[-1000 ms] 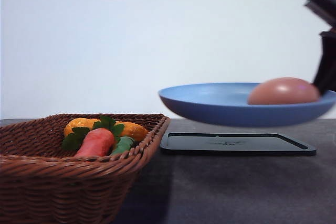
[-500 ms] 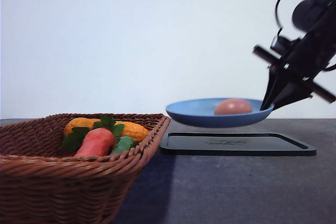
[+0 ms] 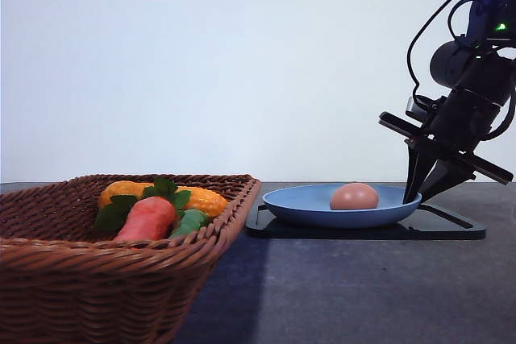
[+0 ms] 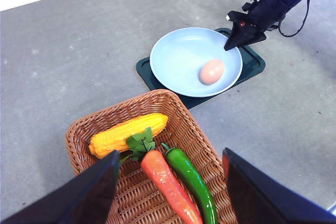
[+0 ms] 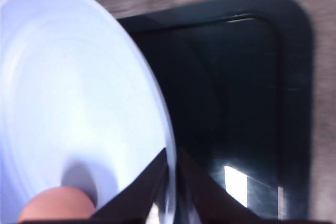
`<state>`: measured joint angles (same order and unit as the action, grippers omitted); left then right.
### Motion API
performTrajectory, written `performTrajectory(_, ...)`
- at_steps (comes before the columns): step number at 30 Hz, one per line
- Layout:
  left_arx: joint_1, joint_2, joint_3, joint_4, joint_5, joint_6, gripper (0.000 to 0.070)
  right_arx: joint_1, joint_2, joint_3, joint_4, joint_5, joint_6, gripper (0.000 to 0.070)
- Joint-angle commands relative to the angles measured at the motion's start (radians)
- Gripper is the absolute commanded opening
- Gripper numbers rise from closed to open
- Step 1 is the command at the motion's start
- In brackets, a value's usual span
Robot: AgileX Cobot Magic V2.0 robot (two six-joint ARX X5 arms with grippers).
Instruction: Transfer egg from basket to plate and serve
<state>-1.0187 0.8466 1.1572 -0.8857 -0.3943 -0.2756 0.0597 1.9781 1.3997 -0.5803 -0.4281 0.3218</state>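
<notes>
Your right gripper [image 3: 421, 196] pinches the right-hand rim of the matte blue plate [image 3: 306, 203], which sits on the flat black tray [image 3: 451, 227]. The smooth pinkish-brown egg [image 3: 354, 196] lies in the plate just left of those fingers, long axis level — let go straight off the rim. Your left gripper [image 4: 170, 190] hangs open above the woven wicker basket [image 3: 121, 259], well apart.

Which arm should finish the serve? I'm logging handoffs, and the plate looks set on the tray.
Right. Its end effector grips the plate rim, egg aboard, on the black tray. The left end effector hangs open above the basket.
</notes>
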Motion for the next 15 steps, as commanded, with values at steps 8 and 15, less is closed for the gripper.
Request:
performTrajectory(8, -0.009, 0.034, 0.016, 0.018, -0.007, 0.012, 0.0393, 0.001, 0.02, 0.029, 0.002, 0.003, -0.027, 0.0299)
performTrajectory(15, -0.009, 0.061, 0.016, 0.019, -0.008, 0.034, 0.0393, -0.01, -0.047, 0.042, -0.001, 0.004, -0.026, 0.0304)
